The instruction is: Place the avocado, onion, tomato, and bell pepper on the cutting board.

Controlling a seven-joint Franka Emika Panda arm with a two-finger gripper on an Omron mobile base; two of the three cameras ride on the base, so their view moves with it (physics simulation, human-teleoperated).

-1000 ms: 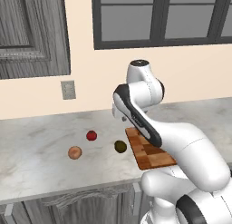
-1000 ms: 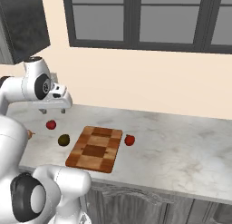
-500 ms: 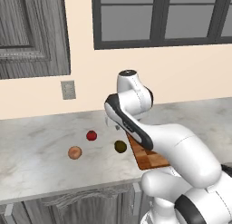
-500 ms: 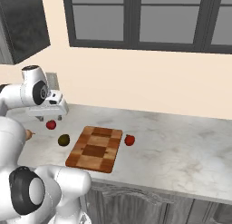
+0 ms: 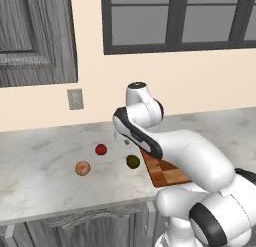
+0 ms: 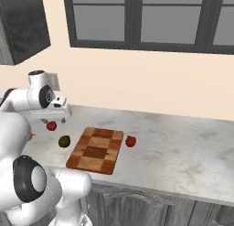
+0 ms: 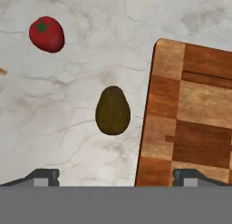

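From the left base view we saw the avocado point(image 5: 132, 161) on the counter point(image 5: 40, 161), just left of the cutting board point(image 5: 167, 173). The right base view agreed. In the hand view our gripper point(image 7: 115, 177) was spread wide, empty, the avocado directly ahead between the fingertips' line, long axis running toward us.

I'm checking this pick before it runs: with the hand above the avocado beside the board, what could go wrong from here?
1. The avocado is rounded and lies close to the cutting board edge; a finger coming down on that side could strike the board or nudge the fruit so it rolls.
2. The gripper has its fingertips spread wide with the avocado between them and ahead; an off-centre close might squeeze it out sideways.
3. A red tomato sits nearby; a rolling avocado could bump it.
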